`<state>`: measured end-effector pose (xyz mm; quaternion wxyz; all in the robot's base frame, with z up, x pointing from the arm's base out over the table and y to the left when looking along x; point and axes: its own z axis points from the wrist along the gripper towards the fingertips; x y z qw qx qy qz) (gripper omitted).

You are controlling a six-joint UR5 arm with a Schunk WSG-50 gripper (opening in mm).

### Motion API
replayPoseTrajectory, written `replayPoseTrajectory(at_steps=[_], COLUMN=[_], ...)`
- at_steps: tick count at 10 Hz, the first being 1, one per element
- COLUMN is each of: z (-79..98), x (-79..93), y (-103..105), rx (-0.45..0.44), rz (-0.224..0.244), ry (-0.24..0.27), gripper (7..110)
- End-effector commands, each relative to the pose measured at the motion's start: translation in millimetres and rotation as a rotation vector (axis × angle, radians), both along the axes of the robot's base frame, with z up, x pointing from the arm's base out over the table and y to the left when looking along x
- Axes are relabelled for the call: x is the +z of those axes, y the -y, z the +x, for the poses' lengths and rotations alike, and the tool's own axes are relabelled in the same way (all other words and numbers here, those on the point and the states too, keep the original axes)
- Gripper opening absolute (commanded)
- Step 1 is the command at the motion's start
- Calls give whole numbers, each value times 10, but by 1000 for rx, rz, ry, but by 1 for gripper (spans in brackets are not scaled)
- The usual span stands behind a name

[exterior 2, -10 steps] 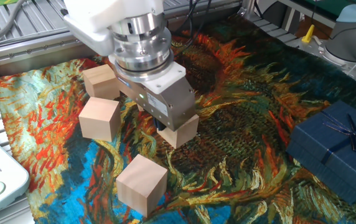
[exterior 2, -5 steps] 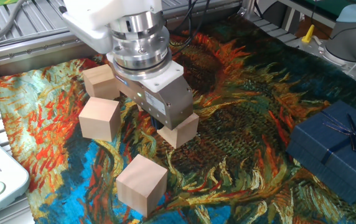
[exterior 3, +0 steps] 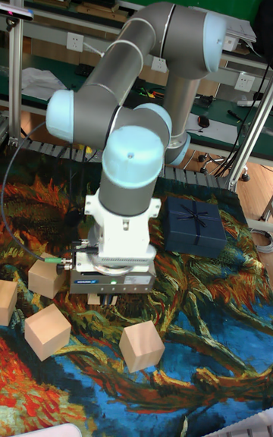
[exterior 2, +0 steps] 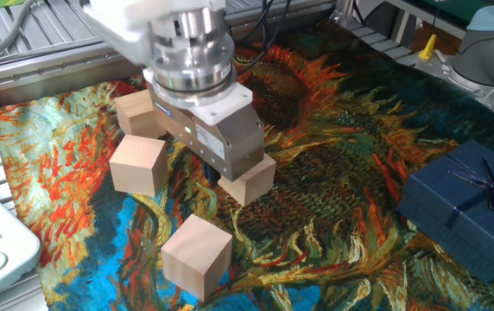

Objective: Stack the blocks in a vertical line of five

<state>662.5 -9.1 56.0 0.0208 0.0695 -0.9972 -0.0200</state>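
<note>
1. Nearest to you in the fixed view, one wooden block (exterior 2: pixel 197 256) sits alone on the painted cloth (exterior 2: pixel 333 199) that covers the counter, over a blue patch of the pattern. It touches no other block.
2. Just behind it to the left, a second block (exterior 2: pixel 137 164) rests flat on the cloth, near the cloth's left side.
3. To the right of that one, under the arm, you see a third block (exterior 2: pixel 249 180). The end effector (exterior 2: pixel 215 175) is down right beside it, at its left face. The metal body hides the fingertips, so you cannot tell how wide the jaws stand or whether they grip this block.
4. Behind the second block, a fourth block (exterior 2: pixel 140 113) sits turned at a slight angle, its right part covered by the end effector's housing. The second and fourth blocks lie close together; whether they touch is not clear.
5. In the tall fixed view you can count a further block (exterior 3: pixel 7 303) just left of the end effector, beside the others (exterior 3: pixel 48 329).
6. No block rests on top of another in either view; all lie singly on the cloth.
7. Farther right, well apart from the blocks, a dark blue gift box (exterior 2: pixel 461 206) with a ribbon stands on the cloth.
8. Farthest back, the grey arm (exterior 3: pixel 136 58) rises and bends above the counter.
</note>
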Motion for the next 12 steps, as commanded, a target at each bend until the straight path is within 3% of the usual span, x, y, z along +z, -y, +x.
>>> replayPoseTrajectory(at_steps=[1, 2, 3, 7, 8, 12], z=[372, 526, 625, 749, 760, 711], x=[340, 367, 363, 214, 195, 160], y=[-300, -363, -473, -665, -632, -591], rx=[13, 34, 44, 84, 94, 89], rz=[50, 58, 85, 65, 43, 34], ry=[163, 228, 261, 287, 292, 271], gripper=[7, 7, 7, 7, 7, 7])
